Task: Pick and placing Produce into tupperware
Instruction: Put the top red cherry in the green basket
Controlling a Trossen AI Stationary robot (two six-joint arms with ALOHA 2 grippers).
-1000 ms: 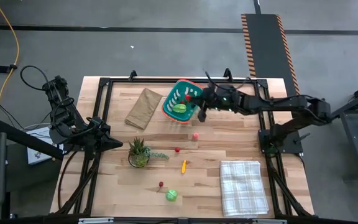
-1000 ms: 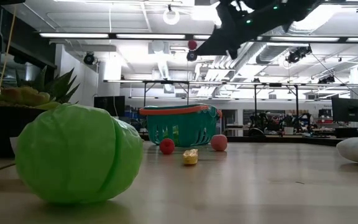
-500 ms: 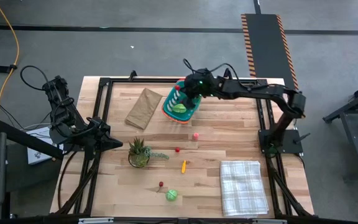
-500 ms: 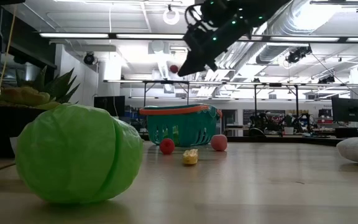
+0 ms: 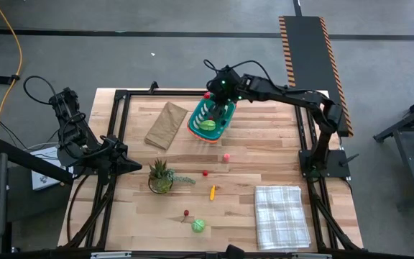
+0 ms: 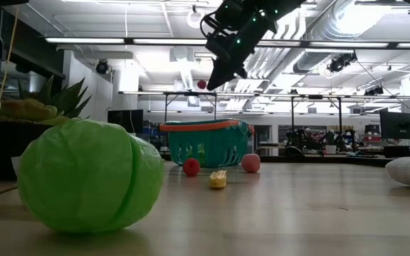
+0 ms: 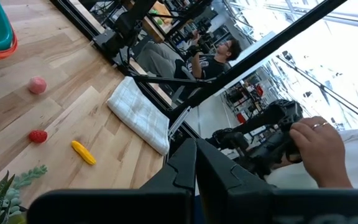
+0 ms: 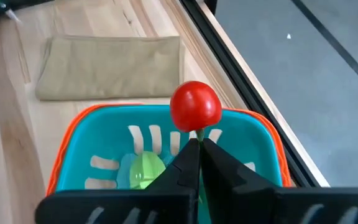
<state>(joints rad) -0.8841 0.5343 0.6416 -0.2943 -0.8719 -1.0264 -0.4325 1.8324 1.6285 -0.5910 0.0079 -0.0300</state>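
Your right gripper (image 8: pixel 196 144) pinches a small round red toy fruit (image 8: pixel 195 107) by its thin stem, high over the far rim of the teal plastic basket with orange rim (image 8: pixel 104 121). Release now and it may fall outside. Stem axis runs along the fingers, ball outermost. Left gripper (image 7: pixel 196 163) closed, parked.

My right claw over the basket, far side of table

My right gripper (image 8: pixel 199 144) hangs above the teal-green slotted plastic basket w/ orange-red rim (image 5: pixel 192 124), a small round red toy fruit (image 8: pixel 195 107) at its tips. Flat brown paper bag (image 5: pixel 166 124) lies just left of basket; small pink round toy fruit (image 5: pixel 226 156) nearer the front; folded checked cloth (image 5: pixel 282 214) front right; my left gripper (image 7: pixel 196 163) waits at left edge.
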